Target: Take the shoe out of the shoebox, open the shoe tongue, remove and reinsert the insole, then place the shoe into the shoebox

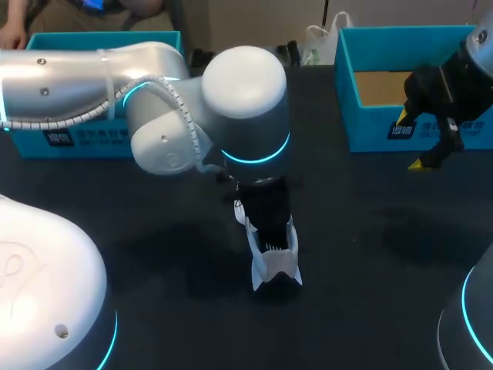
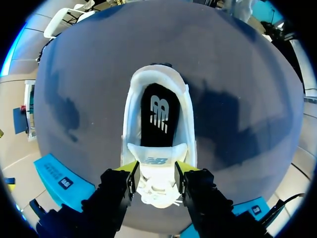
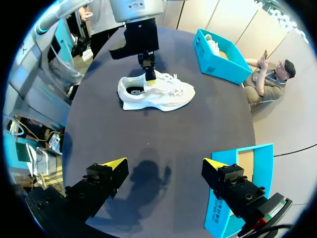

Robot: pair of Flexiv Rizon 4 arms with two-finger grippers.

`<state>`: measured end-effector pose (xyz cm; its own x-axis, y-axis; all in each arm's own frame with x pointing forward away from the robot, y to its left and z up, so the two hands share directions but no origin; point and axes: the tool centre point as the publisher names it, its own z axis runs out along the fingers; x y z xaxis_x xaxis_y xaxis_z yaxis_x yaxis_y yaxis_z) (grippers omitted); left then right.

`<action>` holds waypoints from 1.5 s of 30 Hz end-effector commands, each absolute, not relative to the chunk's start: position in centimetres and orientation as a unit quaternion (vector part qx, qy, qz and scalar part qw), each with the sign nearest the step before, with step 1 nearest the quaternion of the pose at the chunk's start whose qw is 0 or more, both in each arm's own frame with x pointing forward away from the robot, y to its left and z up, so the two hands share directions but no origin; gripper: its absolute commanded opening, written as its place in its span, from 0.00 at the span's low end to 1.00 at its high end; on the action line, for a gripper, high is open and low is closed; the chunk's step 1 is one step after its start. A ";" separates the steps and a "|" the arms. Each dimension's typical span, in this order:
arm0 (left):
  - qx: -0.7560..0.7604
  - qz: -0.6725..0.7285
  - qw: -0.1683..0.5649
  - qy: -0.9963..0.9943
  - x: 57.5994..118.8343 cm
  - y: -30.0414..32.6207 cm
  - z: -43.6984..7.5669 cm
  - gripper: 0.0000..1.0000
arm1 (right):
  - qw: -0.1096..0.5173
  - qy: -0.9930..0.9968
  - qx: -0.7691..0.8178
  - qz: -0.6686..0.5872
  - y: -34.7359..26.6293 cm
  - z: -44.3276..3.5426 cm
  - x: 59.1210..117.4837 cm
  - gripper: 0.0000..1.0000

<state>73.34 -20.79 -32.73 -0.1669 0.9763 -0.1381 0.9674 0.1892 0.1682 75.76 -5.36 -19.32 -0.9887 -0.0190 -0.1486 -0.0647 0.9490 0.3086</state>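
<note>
A: White shoe (image 3: 156,91) stands on the table (image 3: 163,134), outside the shoebox (image 1: 370,127). Probably light, with a soft upper and a stiffer sole.
B: Where to hold?
A: At the tongue (image 2: 157,152); it should fold back easily. Left gripper (image 2: 156,173) sits over it, jaws part shut around it. Right gripper (image 3: 163,166): jaws wide, empty.

Left arm (image 1: 231,108) overhangs the shoe (image 1: 273,258) mid-table, barring access from above; table (image 1: 370,231) lies open toward left shoebox (image 1: 100,139) and right shoebox (image 1: 370,123).
</note>
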 end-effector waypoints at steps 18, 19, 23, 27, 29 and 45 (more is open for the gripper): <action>0.489 0.023 0.084 0.868 74.2 -19.4 -29.7 1.00 | 0.072 0.985 -0.021 0.158 -5.3 -19.4 75.8 1.00; 0.489 0.023 0.084 0.868 74.2 -19.4 -29.7 1.00 | 0.072 0.985 -0.021 0.158 -5.3 -19.4 75.8 1.00; 0.489 0.023 0.084 0.868 74.2 -19.4 -29.7 1.00 | 0.072 0.985 -0.021 0.158 -5.3 -19.4 75.8 1.00; 0.489 0.023 0.084 0.868 74.2 -19.4 -29.7 1.00 | 0.072 0.985 -0.021 0.158 -5.3 -19.4 75.8 1.00; 0.489 0.023 0.084 0.868 74.2 -19.4 -29.7 1.00 | 0.072 0.985 -0.021 0.158 -5.3 -19.4 75.8 1.00; 0.090 0.007 0.055 0.994 71.5 -21.0 -27.7 1.00 | 0.072 0.985 -0.021 0.158 -5.3 -19.4 75.8 1.00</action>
<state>72.02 -20.27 -27.72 -0.7862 0.6063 -0.1195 0.6068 0.7940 0.0365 75.76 -5.36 -19.32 -0.9887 -0.0190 -0.1486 -0.0647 0.9490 0.3086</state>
